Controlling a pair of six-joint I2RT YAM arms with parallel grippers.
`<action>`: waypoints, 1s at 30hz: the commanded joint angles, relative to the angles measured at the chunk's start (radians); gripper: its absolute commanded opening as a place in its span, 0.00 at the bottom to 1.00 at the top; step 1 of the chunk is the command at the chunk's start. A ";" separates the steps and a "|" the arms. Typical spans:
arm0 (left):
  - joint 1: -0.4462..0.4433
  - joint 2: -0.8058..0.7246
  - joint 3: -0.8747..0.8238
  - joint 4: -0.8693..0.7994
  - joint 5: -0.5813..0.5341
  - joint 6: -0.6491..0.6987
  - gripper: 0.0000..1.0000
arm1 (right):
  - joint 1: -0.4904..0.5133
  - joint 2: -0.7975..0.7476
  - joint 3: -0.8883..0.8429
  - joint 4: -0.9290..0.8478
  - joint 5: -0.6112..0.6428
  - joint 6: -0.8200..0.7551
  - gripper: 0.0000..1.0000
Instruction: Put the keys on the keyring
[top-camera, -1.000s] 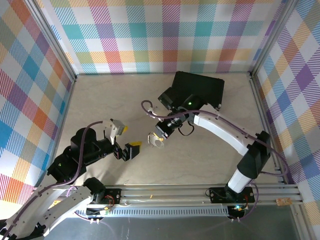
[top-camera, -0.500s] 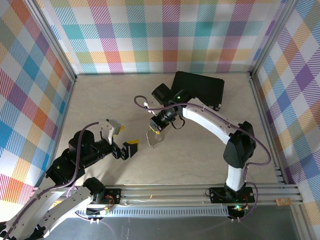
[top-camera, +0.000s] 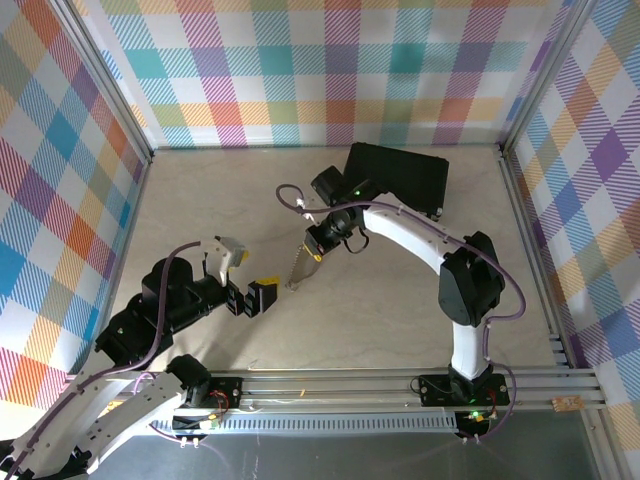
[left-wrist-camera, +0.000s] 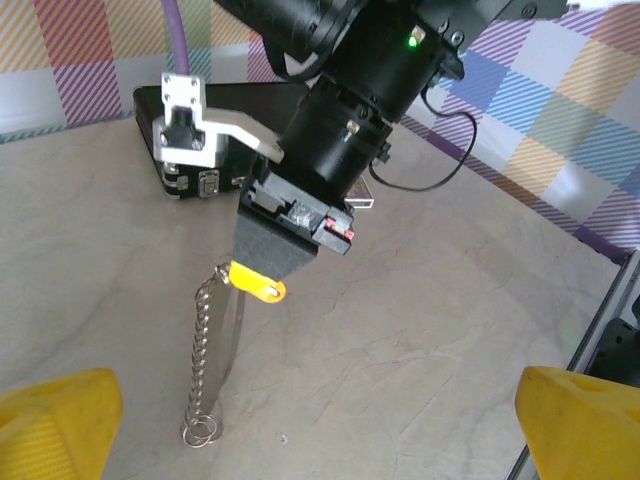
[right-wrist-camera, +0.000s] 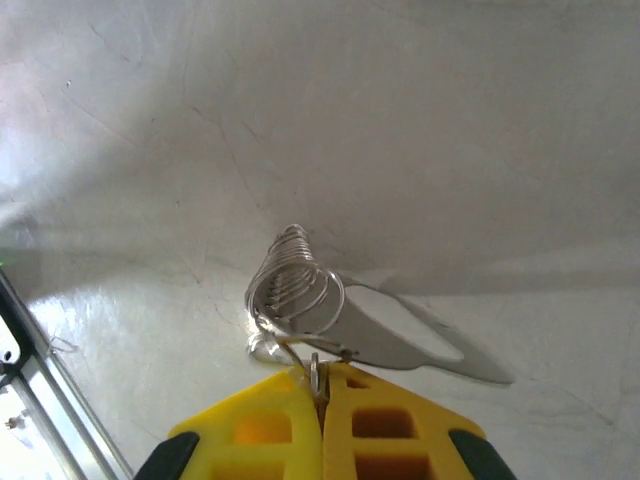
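The right gripper (top-camera: 306, 258) has its yellow fingers (right-wrist-camera: 270, 425) clenched tight on the top of a thin grey metal keyring (left-wrist-camera: 228, 335), which hangs straight down from them over the pale stone-look table (top-camera: 380, 310). Beside the loop hangs a fine silvery link chain (left-wrist-camera: 203, 345) ending in a pair of small wire rings (left-wrist-camera: 200, 432). These sit at or just above the table; I cannot tell whether they touch it. The right wrist view looks down the chain end-on, with a flat grey metal piece spreading to one side under the fingers. I cannot tell whether that is one of the small flat silvery keys or the loop itself seen flat.

So the long axis of the hanging bundle is close to vertical, top pinched, bottom free. The left gripper (top-camera: 252, 298) is the nearer free hand: it sits high, just beside the bundle, and points at it, with its fingers released and spread wide. From its wrist camera the keyring lies ahead and somewhat left of the midline between its two yellow fingers. My judgement is that any approach must shift that way and meet the loop from the side, across its vertical axis. The black hard case (top-camera: 398, 175) lies well apart at the back.
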 joint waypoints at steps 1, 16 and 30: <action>-0.003 0.002 -0.008 0.035 0.000 -0.013 1.00 | -0.006 -0.038 -0.074 0.022 -0.015 0.032 0.00; -0.003 0.020 -0.006 0.049 0.009 -0.009 1.00 | -0.026 -0.119 -0.340 0.131 -0.050 0.114 0.00; -0.003 0.024 -0.006 0.054 0.013 -0.007 1.00 | -0.028 -0.243 -0.532 0.202 -0.096 0.212 0.00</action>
